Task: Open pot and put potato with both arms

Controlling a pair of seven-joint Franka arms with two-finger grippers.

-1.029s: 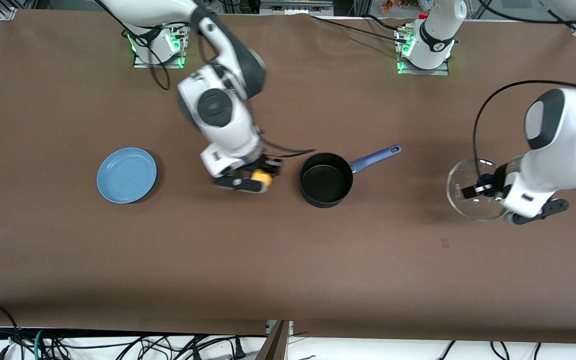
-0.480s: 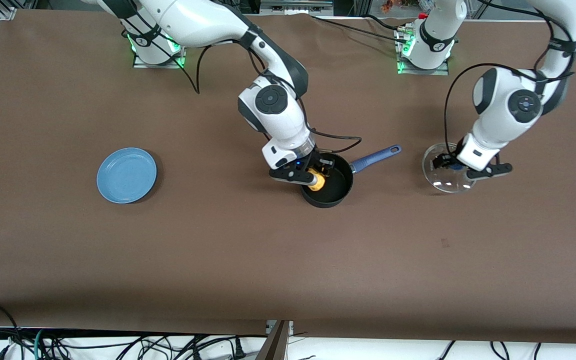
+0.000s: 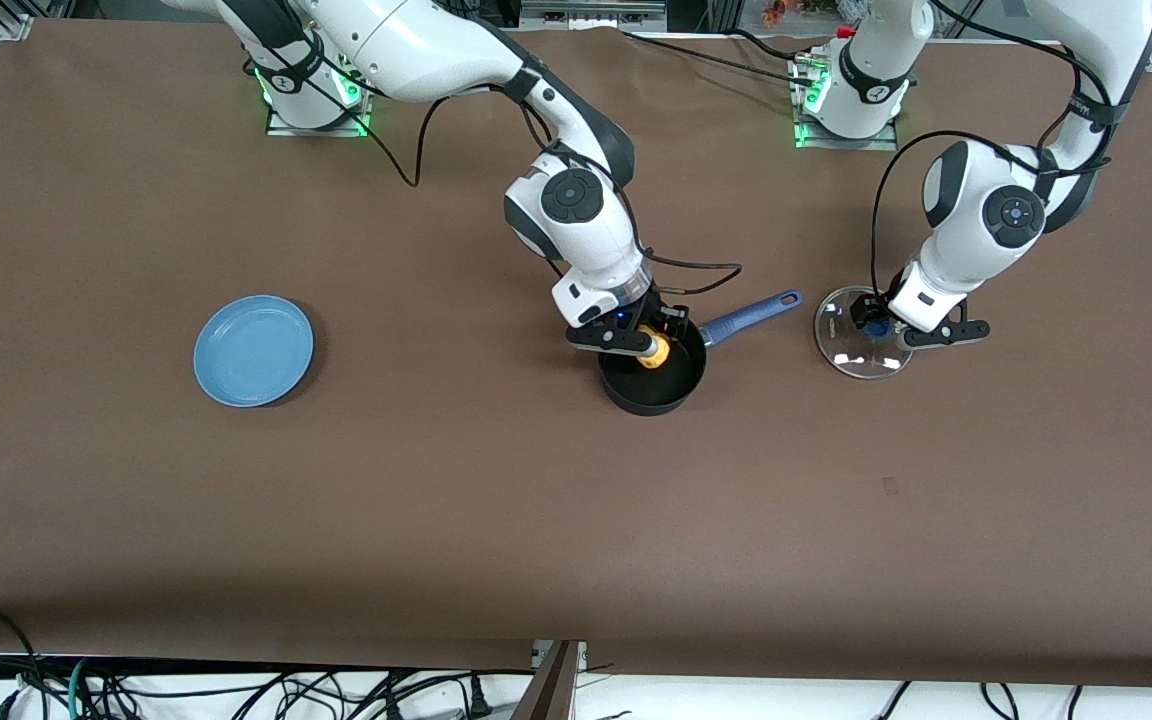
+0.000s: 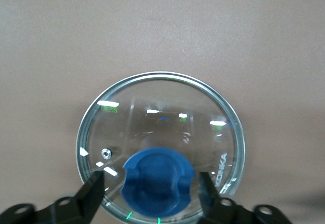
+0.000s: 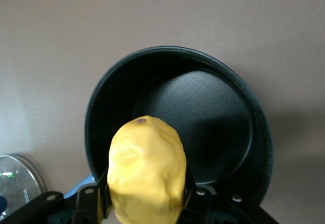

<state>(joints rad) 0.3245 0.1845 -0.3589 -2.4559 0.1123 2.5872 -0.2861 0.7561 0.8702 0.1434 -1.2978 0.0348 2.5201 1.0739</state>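
The black pot (image 3: 652,392) stands open at mid-table, its blue handle (image 3: 751,313) pointing toward the left arm's end. My right gripper (image 3: 651,348) is shut on the yellow potato (image 3: 653,351) and holds it over the pot's rim. In the right wrist view the potato (image 5: 146,168) sits between the jaws above the empty pot (image 5: 203,117). The glass lid (image 3: 851,345) with a blue knob (image 4: 158,181) appears to rest on the table beside the handle's end. My left gripper (image 3: 874,328) is open, its fingers (image 4: 94,189) on either side of the knob without touching it.
A round blue plate (image 3: 254,350) lies toward the right arm's end of the table. The lid's rim (image 5: 12,183) shows at the edge of the right wrist view. Brown table surface surrounds everything; cables hang below the table's front edge.
My right gripper carried the potato from beside the pot to over it. My left arm brought the lid closer to the pot's handle and lower, down to the table.
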